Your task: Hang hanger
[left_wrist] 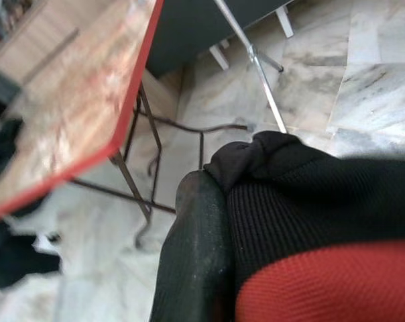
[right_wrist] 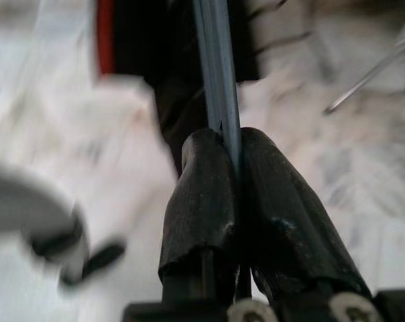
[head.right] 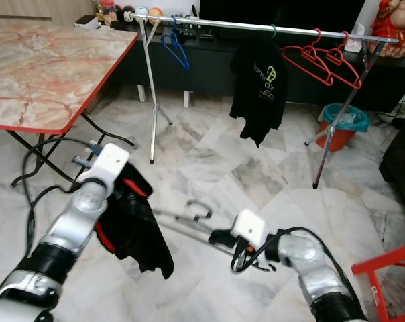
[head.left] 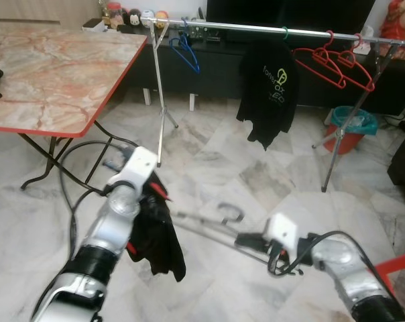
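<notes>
Claws: 2 | left claw [left_wrist: 209,268] pinches black garment [head.left: 155,235] | right claw [right_wrist: 236,194] clamps grey hanger [head.left: 216,225]

1. A pale marble-tiled floor [head.left: 256,174] with grey veining spans the scene.
2. A metal clothes rack [head.left: 276,30] stands on the floor on splayed legs, its rail running across the far side.
3. A folding tabletop [head.left: 48,67], marbled pink with a red edge, stands on thin black legs at the robot's left.
4. A red bucket [head.left: 346,131] with a teal liner sits on the floor beside the rack's right legs.
5. Black cables [head.left: 72,161] loop in the air beside the robot's left arm.
</notes>
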### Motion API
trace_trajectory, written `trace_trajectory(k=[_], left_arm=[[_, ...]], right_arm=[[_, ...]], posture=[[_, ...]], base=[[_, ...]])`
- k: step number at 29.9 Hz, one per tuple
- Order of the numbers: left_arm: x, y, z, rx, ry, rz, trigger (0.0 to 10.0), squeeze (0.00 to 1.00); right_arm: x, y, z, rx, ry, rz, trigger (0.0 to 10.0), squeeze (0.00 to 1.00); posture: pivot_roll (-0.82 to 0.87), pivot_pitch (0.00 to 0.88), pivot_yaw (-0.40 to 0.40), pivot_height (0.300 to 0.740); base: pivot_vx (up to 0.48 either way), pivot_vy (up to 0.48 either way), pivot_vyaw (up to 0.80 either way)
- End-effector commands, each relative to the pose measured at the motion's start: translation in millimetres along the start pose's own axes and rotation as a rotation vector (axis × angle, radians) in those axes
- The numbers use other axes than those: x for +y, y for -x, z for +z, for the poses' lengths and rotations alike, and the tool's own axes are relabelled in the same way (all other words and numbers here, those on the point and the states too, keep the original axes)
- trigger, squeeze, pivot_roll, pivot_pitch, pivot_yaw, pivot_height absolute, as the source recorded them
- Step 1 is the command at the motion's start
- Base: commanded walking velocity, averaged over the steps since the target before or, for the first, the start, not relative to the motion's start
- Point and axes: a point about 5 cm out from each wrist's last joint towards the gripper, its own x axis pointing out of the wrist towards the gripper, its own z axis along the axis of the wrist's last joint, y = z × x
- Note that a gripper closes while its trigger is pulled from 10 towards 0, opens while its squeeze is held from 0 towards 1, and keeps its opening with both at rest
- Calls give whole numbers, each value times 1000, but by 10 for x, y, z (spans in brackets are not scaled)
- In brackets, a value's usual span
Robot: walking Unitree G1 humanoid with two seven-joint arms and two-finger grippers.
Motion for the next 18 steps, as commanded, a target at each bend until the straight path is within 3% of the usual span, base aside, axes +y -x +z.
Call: trace_trajectory(k=[1,2,3,4,5,6,8,10,13,18], left_arm=[[39,28,31,-47,35,14,10000,0],[39,28,31,-47,35,14,10000,0],[36,54,0,-52,93,7,10000,0],[16,89,-1,-78,169,-11,10000,0],[16,89,-1,-78,169,-11,10000,0],[-16,137,50,-138,243,-35,10000,0],[-68,188,126,-209,321,-71,10000,0],[-115,217,166,-239,370,-86,10000,0],[-178,213,177,-235,414,-68,10000,0],[-189,237,240,-276,500,-71,10000,0]], right_arm=[[15,5,104,-97,-42,-30,0,0],[15,5,104,-97,-42,-30,0,0],[47,-7,121,-142,-65,-58,10000,0],[36,-19,143,-193,-71,-145,10000,0],[36,-19,143,-193,-71,-145,10000,0],[-54,-20,178,-254,-82,-326,10000,0],[-167,8,209,-310,-111,-544,10000,0],[-199,21,210,-345,-148,-665,10000,0],[-47,-74,204,-375,-186,-653,10000,0],[2,-58,144,-370,-215,-747,10000,0]], posture=[[40,41,-18,740],[40,41,-18,740],[39,46,-14,740],[38,48,-12,740],[38,48,-12,740],[36,52,-9,740],[32,53,-5,740],[27,50,-1,740],[22,45,6,740],[17,19,7,740]], base=[[0,0,0],[0,0,0],[0,0,0],[0,0,0],[0,0,0],[0,0,0],[0,0,0],[0,0,0],[0,0,0],[0,0,0]])
